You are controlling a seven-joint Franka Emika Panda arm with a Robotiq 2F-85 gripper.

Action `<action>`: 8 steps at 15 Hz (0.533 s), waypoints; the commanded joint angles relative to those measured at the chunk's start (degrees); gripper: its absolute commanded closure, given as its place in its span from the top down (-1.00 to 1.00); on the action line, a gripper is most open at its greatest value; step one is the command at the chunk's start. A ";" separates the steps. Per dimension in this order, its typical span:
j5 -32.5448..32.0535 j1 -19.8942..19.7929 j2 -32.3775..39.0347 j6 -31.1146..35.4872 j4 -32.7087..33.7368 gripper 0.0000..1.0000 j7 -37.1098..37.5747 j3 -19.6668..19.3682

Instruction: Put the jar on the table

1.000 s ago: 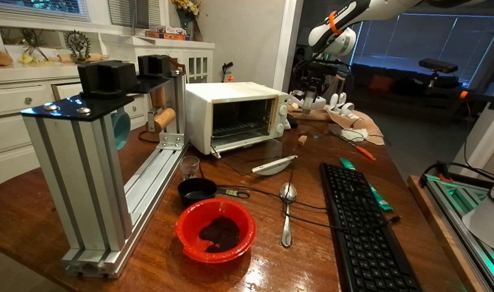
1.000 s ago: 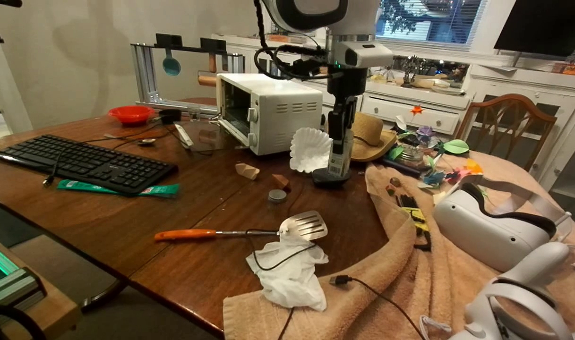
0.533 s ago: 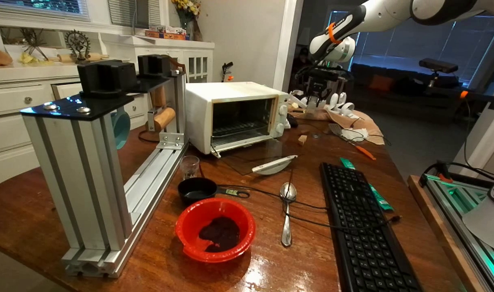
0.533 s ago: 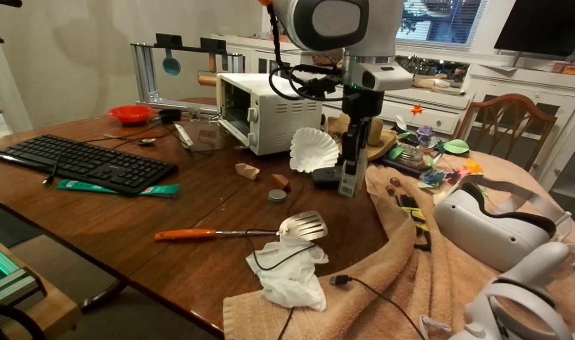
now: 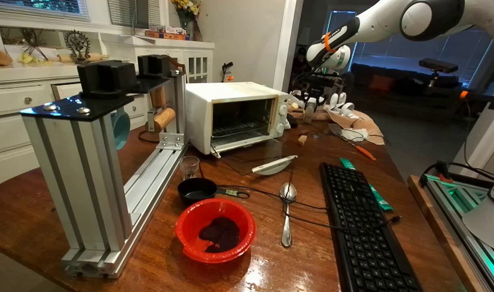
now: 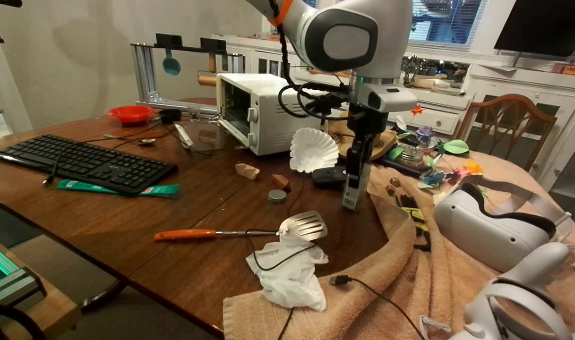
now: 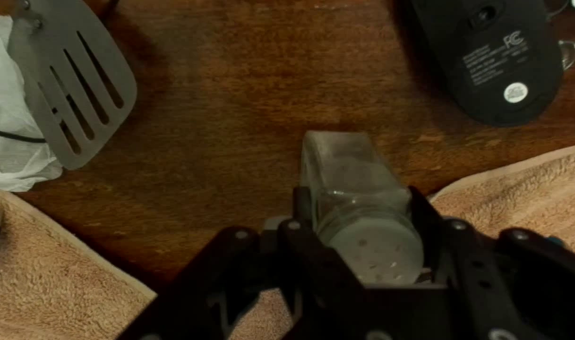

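The jar is a clear square glass jar (image 6: 353, 194) with a barcode label and a pale round top with small holes. It also shows in the wrist view (image 7: 348, 165) and small in an exterior view (image 5: 309, 112). My gripper (image 7: 360, 205) is shut on the jar near its top, one finger on each side. The jar stands nearly upright, slightly tilted, with its base over or on the reddish-brown table (image 6: 211, 200); I cannot tell if it touches. The same tabletop lies under it in the wrist view (image 7: 230, 94).
A black mouse (image 6: 329, 176) lies upside down beside the jar. A peach towel (image 6: 396, 278) borders it. Nearby are a slotted spatula (image 6: 306, 225), white tissue (image 6: 292, 278), a round metal lid (image 6: 277, 196), wooden blocks (image 6: 247, 171), a white fluted dish (image 6: 313, 150) and a toaster oven (image 6: 287, 118).
The gripper has carried the jar down and, in an exterior view, rightward and nearer the camera, from over the mouse to beside the towel edge. Other objects have not moved.
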 commanded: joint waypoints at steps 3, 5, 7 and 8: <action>0.75 -2.09 3.77 -2.64 6.42 0.49 0.36 1.89; 0.70 -2.15 3.33 -2.13 6.15 0.65 -0.91 2.44; 0.80 -1.57 1.17 -0.90 3.72 0.95 -2.86 2.71; 0.49 -1.27 -0.07 -0.70 2.46 1.00 -4.07 2.80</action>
